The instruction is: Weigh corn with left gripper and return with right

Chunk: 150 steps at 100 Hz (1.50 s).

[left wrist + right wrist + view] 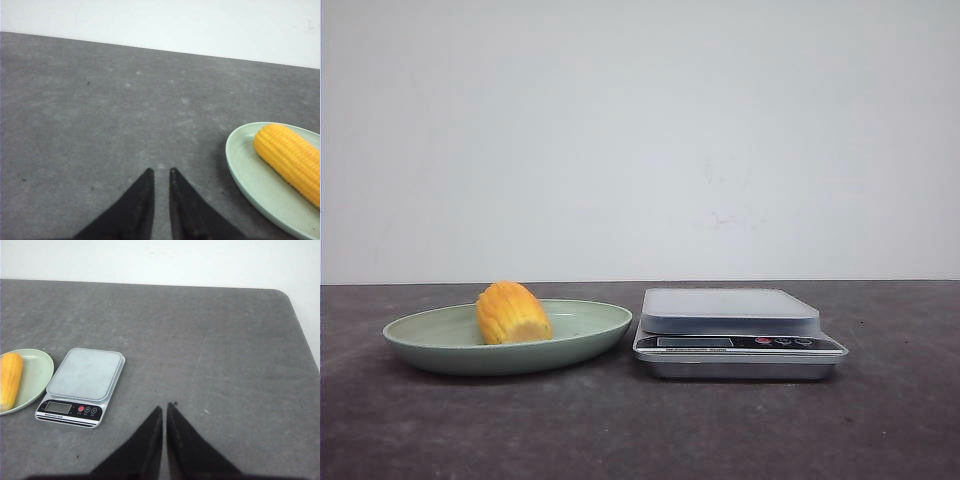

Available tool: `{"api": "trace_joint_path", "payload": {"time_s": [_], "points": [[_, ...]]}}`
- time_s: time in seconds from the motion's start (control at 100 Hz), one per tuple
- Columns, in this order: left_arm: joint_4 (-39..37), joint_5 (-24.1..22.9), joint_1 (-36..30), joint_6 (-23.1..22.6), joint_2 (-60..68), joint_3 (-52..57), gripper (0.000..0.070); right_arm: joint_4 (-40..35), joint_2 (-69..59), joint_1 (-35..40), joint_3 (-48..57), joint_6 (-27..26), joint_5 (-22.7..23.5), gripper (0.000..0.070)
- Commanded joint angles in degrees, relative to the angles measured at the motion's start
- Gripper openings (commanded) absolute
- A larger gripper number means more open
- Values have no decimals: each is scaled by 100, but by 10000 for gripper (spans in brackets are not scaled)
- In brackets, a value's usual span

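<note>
The corn (292,160) (stiff, light, ridged, likely to roll) wants gripping across its middle. It lies beside the left gripper (160,172), clear of its nearly closed, empty jaws; the right gripper (165,407) likewise.

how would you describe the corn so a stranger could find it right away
On the dark grey table, left of the silver kitchen scale, sits a shallow pale green plate. The short yellow-orange corn cob lies in it, the only brightly coloured thing there.
</note>
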<state>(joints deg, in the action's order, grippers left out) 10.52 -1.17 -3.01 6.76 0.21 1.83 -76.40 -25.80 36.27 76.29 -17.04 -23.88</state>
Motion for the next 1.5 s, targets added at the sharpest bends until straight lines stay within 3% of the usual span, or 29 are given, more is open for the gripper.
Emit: {"api": "trace_joint_path", "payload": {"time_s": [0.0, 0.62, 0.7, 0.77, 0.99, 1.07, 1.23, 1.49], "points": [[-26, 11, 4, -70, -2, -92, 12, 50, -17, 35, 66, -92, -17, 7], [-26, 13, 4, -70, -2, -92, 12, 201, -17, -9, 48, -17, -133, 7], [-26, 11, 4, -70, -2, -92, 12, 704, 48, -387, -96, 282, -205, 7], [-26, 13, 4, -70, -2, -92, 12, 1416, 181, -942, -466, 638, 46, 7], [-24, 11, 4, -70, -2, -92, 12, 4079, 1058, -2743, -2743, 1375, 2041, 7], [-24, 11, 4, -70, -2, -92, 12, 4782, 1322, -3182, -3617, 1499, 2527, 7], [-24, 11, 4, -70, -2, -92, 12, 5534, 1759, -3648, -5049, 1464, 2605, 7], [-24, 11, 4, -70, -2, -92, 12, 6210, 2411, -3689, -6662, 1491, 2601, 7]]}}
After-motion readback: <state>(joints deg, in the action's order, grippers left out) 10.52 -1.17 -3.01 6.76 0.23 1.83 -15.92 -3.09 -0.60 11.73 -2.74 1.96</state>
